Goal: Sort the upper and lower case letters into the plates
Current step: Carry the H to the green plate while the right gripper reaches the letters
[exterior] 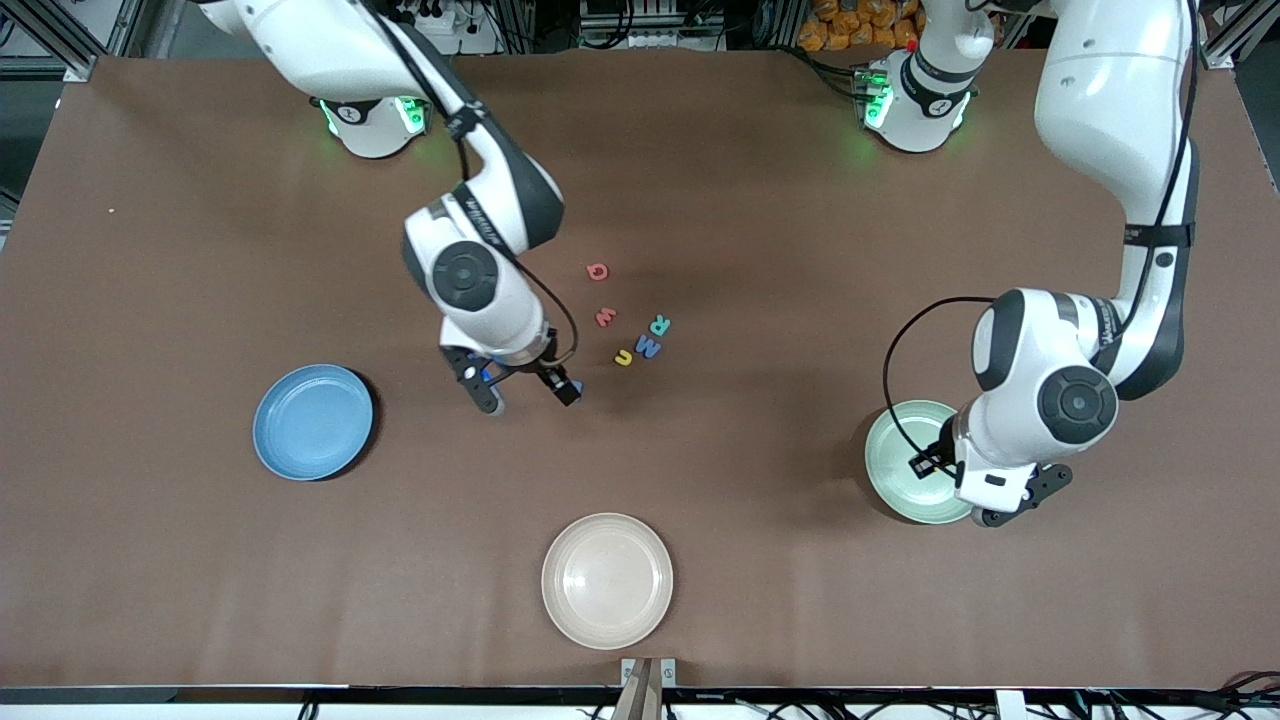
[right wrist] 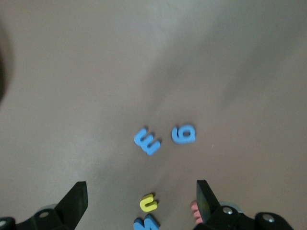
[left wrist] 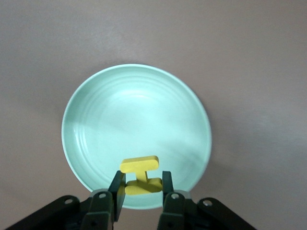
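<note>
**Blue plate bare, yellow letter held over the mint one**

Blue plate [exterior: 312, 421] lies toward my right arm's end of the table. My right gripper [exterior: 525, 392] hangs with its jaws spread wide and bare over the brown table [exterior: 760, 560]; its wrist view shows two blue letters [right wrist: 147, 141] [right wrist: 183, 133] beneath. Mid-table lie a pink letter [exterior: 597, 271], another pink one [exterior: 604, 317], a yellow one [exterior: 624, 357], a blue one [exterior: 648, 347] and a teal one [exterior: 660, 324]. A cream plate [exterior: 607, 580] sits nearest the camera. My left gripper [left wrist: 141, 188] pinches a yellow letter [left wrist: 140, 174], possibly an I, over the mint plate [left wrist: 136, 115].
</note>
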{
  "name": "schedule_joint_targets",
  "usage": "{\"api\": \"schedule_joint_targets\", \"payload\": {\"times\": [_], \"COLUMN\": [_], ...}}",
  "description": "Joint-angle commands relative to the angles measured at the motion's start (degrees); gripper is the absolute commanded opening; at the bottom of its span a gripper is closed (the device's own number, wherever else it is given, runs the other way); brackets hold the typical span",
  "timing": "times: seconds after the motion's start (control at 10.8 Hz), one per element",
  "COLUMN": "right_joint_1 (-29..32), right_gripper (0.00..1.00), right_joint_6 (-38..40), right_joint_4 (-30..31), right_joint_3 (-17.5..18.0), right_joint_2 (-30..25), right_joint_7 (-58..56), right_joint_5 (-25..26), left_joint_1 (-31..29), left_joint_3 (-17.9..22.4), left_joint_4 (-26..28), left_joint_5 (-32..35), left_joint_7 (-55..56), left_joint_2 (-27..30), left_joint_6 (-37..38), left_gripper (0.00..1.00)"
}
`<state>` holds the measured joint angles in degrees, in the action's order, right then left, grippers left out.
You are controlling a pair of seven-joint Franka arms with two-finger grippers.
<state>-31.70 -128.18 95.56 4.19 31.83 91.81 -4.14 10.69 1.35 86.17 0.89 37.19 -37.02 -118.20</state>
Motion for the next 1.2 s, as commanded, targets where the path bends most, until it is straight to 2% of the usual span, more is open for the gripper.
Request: {"api": "schedule_joint_targets", "payload": {"times": [0.0, 0.09, 0.18, 0.37, 0.46, 0.55, 0.65, 0.92, 1.11], "right_joint_1": [-6.2, -8.9, -10.6, -12.2, -12.2, -11.7, -11.4, -9.0, -8.1], "right_gripper": [1.0, 1.0, 1.0, 1.0, 1.0, 1.0, 1.0, 1.0, 1.0], "right_joint_6": [-7.4, -9.6, -11.1, -11.4, -11.3, -11.3, -11.3, -11.4, -14.5], "right_joint_4": [-1.2, -1.3, -1.3, -1.3, -1.3, -1.3, -1.6, -3.1, -3.1], "right_joint_3": [-0.5, -0.7, -0.7, -0.7, -0.7, -0.8, -1.4, -2.5, -2.4], "right_joint_2": [7.2, 10.1, 11.1, 11.6, 11.6, 11.5, 11.5, 11.6, 12.2], "right_joint_7": [15.1, 21.8, 26.8, 31.6, 32.6, 33.3, 33.6, 33.4, 33.3], "right_joint_5": [4.8, 7.6, 9.4, 9.6, 9.6, 9.6, 9.6, 8.6, 6.2], "left_joint_1": [-2.8, -4.0, -5.5, -6.9, -6.9, -6.9, -6.8, -6.8, -6.8], "left_joint_3": [-0.7, -0.7, -0.7, -0.7, -0.7, -0.7, -0.7, -0.7, -0.7], "left_joint_4": [0.1, 0.1, 0.0, -0.5, -0.6, -0.8, -0.8, -0.9, -0.9], "left_joint_5": [0.3, 0.3, 0.3, 0.1, 0.0, -0.5, -0.7, -2.3, -2.4], "left_joint_7": [-5.3, -8.3, -12.1, -16.0, -15.8, -15.7, -15.5, -15.2, -15.2], "left_joint_2": [-2.0, -2.6, -2.7, -2.4, -2.3, -2.2, -2.1, -1.8, -1.8], "left_joint_6": [-1.4, -1.9, -2.1, -2.1, -2.1, -2.1, -2.1, -2.1, -2.1], "left_gripper": [0.28, 0.39, 0.47, 0.59, 0.7, 0.93, 1.0, 1.0, 1.0]}}
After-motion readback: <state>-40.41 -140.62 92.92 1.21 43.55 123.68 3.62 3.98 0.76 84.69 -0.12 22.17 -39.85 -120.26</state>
